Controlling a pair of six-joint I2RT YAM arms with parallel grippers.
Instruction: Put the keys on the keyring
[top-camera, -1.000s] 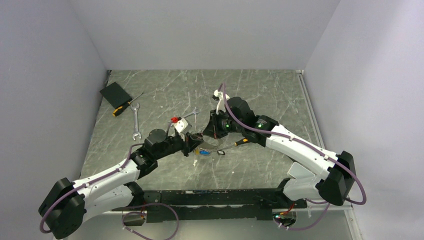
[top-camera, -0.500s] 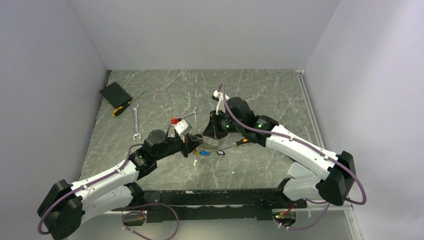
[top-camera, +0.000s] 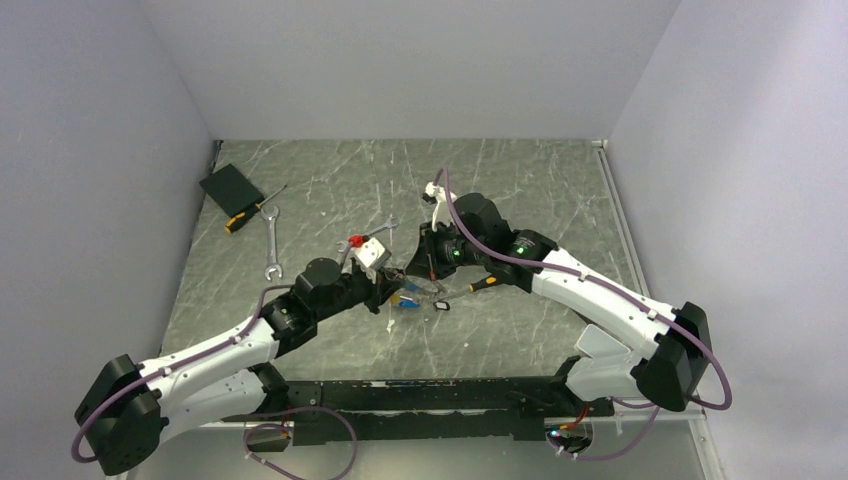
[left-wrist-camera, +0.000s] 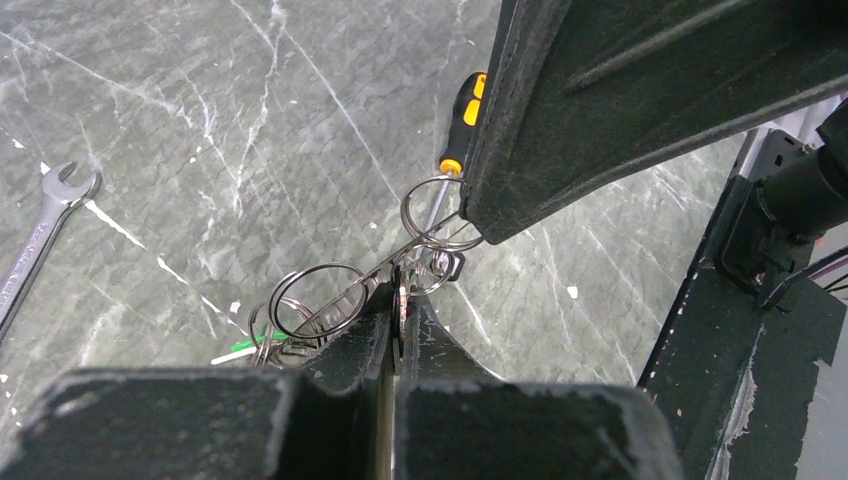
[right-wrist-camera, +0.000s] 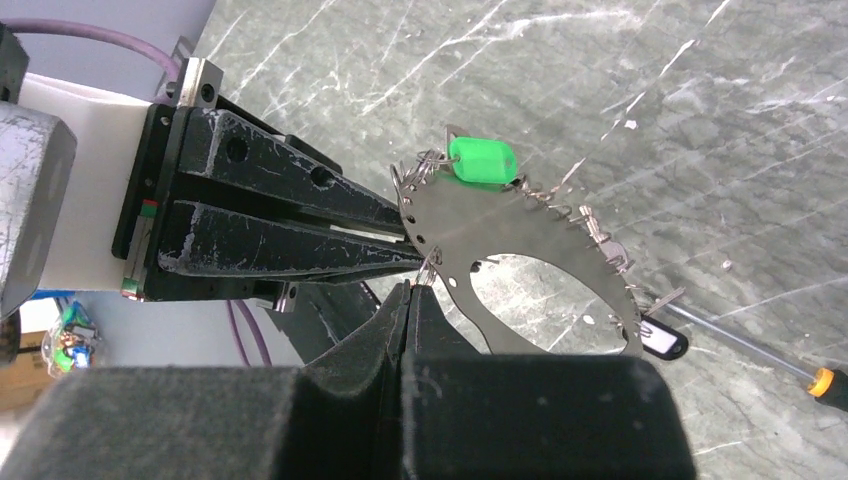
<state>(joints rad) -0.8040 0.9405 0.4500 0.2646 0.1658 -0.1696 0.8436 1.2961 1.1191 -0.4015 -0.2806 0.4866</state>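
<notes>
The keyring (right-wrist-camera: 520, 235) is a flat silver oval hoop with small rings along its outer edge, held above the table. A green key head (right-wrist-camera: 482, 160) hangs at its top edge. My left gripper (left-wrist-camera: 402, 300) is shut on the hoop's edge, seen edge-on between the jaws. My right gripper (right-wrist-camera: 412, 290) is shut on a small split ring (left-wrist-camera: 440, 215) at the hoop's edge beside the left fingers (right-wrist-camera: 280, 225). Both grippers meet mid-table in the top view, the left gripper (top-camera: 393, 288) and the right gripper (top-camera: 428, 272). Blue and yellow keys (top-camera: 408, 297) hang below.
A black key tag (right-wrist-camera: 662, 338) and an orange-handled screwdriver (top-camera: 483, 283) lie just right of the grippers. A wrench (top-camera: 273, 245), a second screwdriver (top-camera: 245, 215) and a black box (top-camera: 230, 187) lie far left. Another wrench (top-camera: 385, 228) lies behind the left wrist.
My left arm has crept a little forward and to the right, and the key cluster has shifted slightly with it. My right arm has hardly moved.
</notes>
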